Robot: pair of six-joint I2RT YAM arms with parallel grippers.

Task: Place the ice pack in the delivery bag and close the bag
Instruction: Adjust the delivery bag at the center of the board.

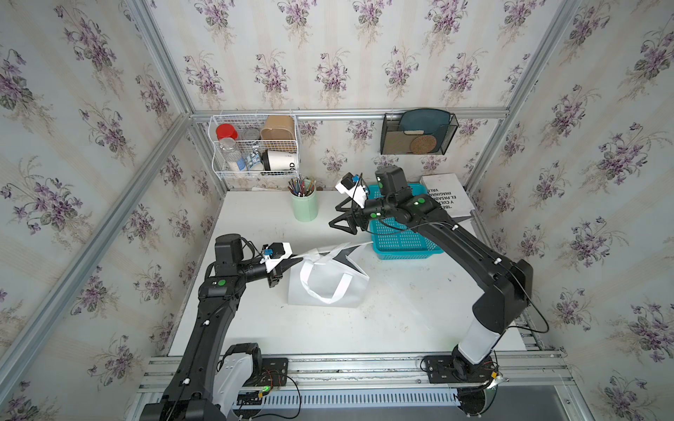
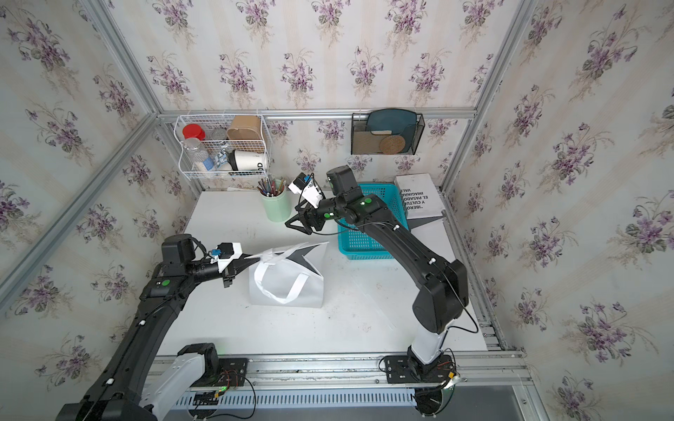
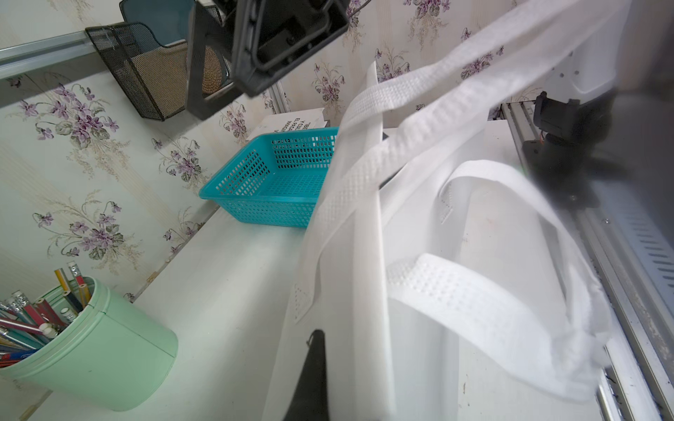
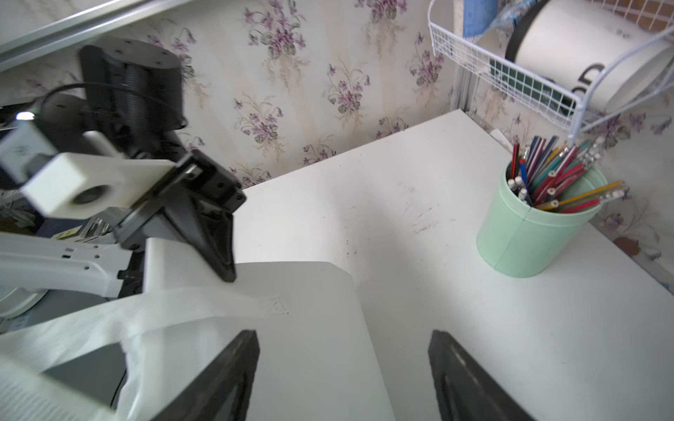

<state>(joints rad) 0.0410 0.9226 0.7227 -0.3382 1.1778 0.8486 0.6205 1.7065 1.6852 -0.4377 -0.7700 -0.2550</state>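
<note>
Ice pack shows in none of our views. We judge the delivery bag [image 1: 328,288], standing mid-surface [image 1: 255,328], light and floppy. It is best held at its rim, where our left gripper [image 1: 288,260] is pinched shut. Our right gripper [image 1: 334,216] hangs open and empty.

Inside of the delivery bag [image 1: 322,289] is mostly hidden.

You've got floral wallpaper [image 1: 328,54] on three sides, purple sprigs on cream, set in an aluminium frame [image 1: 339,113]. White table [image 1: 401,310], scuffed. Wire rack [image 1: 239,117] and black mesh rack [image 1: 397,142] hang off the back rail. Light is soft and even.
</note>
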